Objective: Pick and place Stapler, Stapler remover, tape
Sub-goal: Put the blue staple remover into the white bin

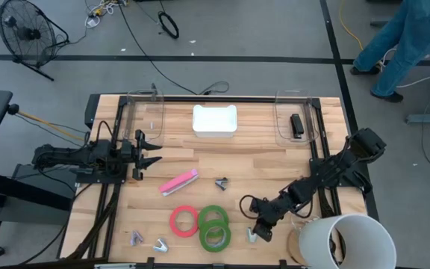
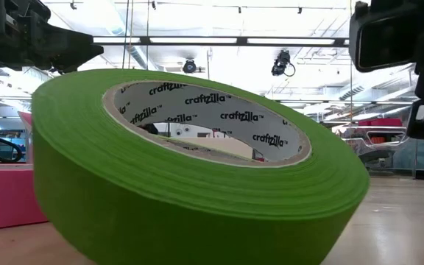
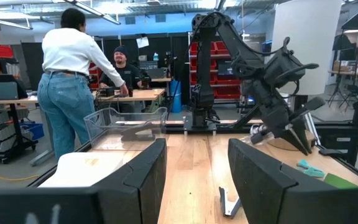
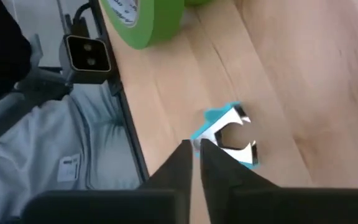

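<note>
A teal and chrome staple remover point(image 4: 229, 134) lies on the wood table near its front edge, right of the tape rolls point(image 1: 252, 235). My right gripper point(image 4: 196, 152) slants down at its blue end, fingers almost together. Two green tape rolls point(image 1: 214, 226) and a red one point(image 1: 184, 220) lie flat near the front, and the nearer green roll point(image 2: 197, 169) fills the low view. A pink stapler point(image 1: 179, 181) lies mid-table. A black stapler point(image 1: 297, 125) rests in the far right clear bin. My left gripper point(image 1: 151, 149) waits open at the left. My right gripper has its fingertips point(image 4: 187, 149) right at the staple remover's blue back end point(image 4: 199, 134), coming slanting down from the table's right. Whether they touch it, I cannot tell. The remover lies on the table.
A white tray point(image 1: 215, 119) sits at the far middle between two clear bins. More staple removers lie mid-table point(image 1: 221, 182) and at the front left point(image 1: 148, 240). A tall white cylinder point(image 1: 346, 240) stands at the front right corner. People stand beyond the table.
</note>
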